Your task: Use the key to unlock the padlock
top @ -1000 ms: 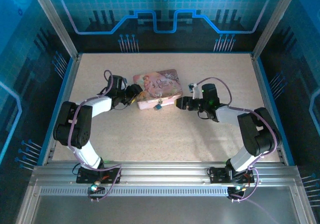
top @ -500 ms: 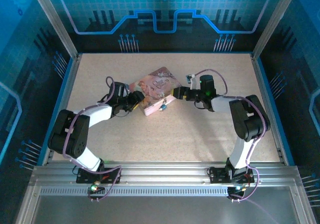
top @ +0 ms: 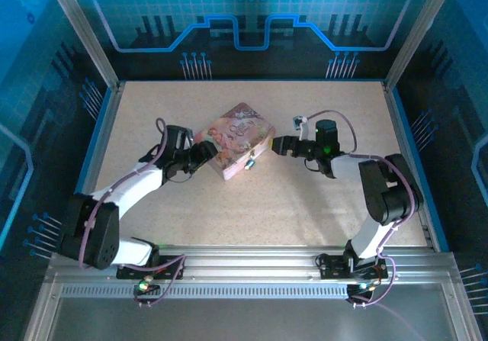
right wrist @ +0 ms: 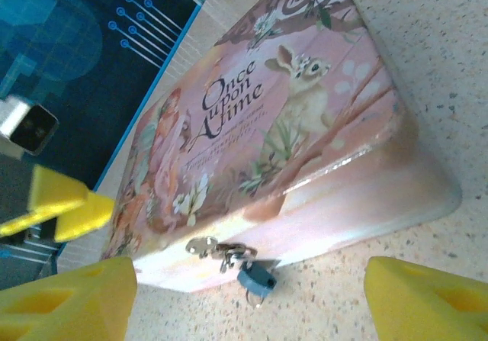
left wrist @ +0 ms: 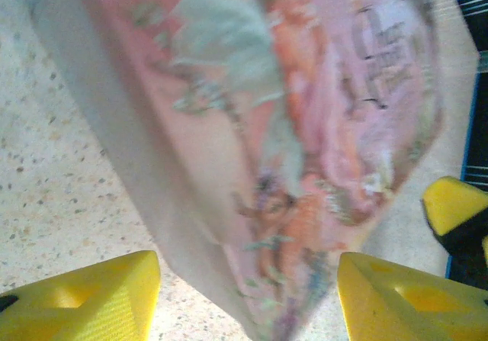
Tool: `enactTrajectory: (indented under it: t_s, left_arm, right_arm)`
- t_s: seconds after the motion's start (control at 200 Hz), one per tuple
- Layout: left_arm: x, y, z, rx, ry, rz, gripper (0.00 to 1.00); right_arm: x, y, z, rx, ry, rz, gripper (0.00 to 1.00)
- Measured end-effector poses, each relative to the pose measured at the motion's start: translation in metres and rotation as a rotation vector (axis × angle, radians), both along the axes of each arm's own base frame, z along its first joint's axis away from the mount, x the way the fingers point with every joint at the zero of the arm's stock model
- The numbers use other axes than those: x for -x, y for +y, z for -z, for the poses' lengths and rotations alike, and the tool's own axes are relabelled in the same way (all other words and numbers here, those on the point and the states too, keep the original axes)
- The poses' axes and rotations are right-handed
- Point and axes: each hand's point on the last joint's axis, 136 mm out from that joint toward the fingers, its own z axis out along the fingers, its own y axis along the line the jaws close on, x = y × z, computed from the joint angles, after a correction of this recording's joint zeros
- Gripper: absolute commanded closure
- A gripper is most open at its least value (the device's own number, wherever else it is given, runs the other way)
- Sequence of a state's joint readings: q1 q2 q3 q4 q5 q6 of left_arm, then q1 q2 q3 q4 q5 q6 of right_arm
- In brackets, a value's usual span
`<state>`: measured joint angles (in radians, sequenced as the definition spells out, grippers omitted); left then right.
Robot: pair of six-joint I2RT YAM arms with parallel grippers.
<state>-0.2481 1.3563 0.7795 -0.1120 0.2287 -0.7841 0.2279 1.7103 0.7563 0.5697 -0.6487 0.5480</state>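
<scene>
The tiny bluish padlock (right wrist: 257,278) (top: 248,161) hangs from a metal hasp (right wrist: 212,248) on the front side of the pink picture-printed tin (right wrist: 252,120) (top: 236,131). A thin metal loop pokes out under the padlock; I cannot tell whether it is the key. My right gripper (right wrist: 244,304) (top: 279,146) is open, just right of the tin, with the padlock ahead between its fingers and untouched. On the left, my left gripper (left wrist: 245,303) (top: 207,152) is open with the tin's left corner (left wrist: 259,204) between its fingers, small gaps on both sides.
The tin lies turned cornerwise in the middle of the speckled table (top: 252,204). A yellow finger of the left gripper (right wrist: 65,202) shows beyond the tin's far corner. Blue walls and metal frame posts ring the table.
The tin has turned from lying sideways to lying cornerwise. The left arm has stretched out lower along the table. The right gripper's jaws have widened and it has shifted up toward the tin's right side.
</scene>
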Motion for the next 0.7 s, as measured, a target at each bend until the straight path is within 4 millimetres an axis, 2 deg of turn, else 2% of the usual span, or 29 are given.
enactTrajectory:
  t_s: [0.14,0.3,0.485,0.7]
  left_arm:
    - [-0.007,-0.011,-0.041,0.006,-0.095,0.041,0.37]
    - [-0.012,-0.042,-0.062,0.041,-0.122,0.13,0.37]
    - [-0.022,-0.073,-0.051,0.064,-0.078,0.208,0.38]
    - [-0.039,-0.086,-0.032,0.073,-0.035,0.225,0.39]
  right_arm:
    - [0.014,0.006,0.0,-0.028,-0.004,-0.069,0.27]
    - [0.032,0.017,0.011,-0.039,-0.009,-0.145,0.27]
    - [0.036,0.032,0.031,-0.063,-0.001,-0.205,0.26]
    - [0.038,0.058,0.048,-0.072,0.005,-0.268,0.27]
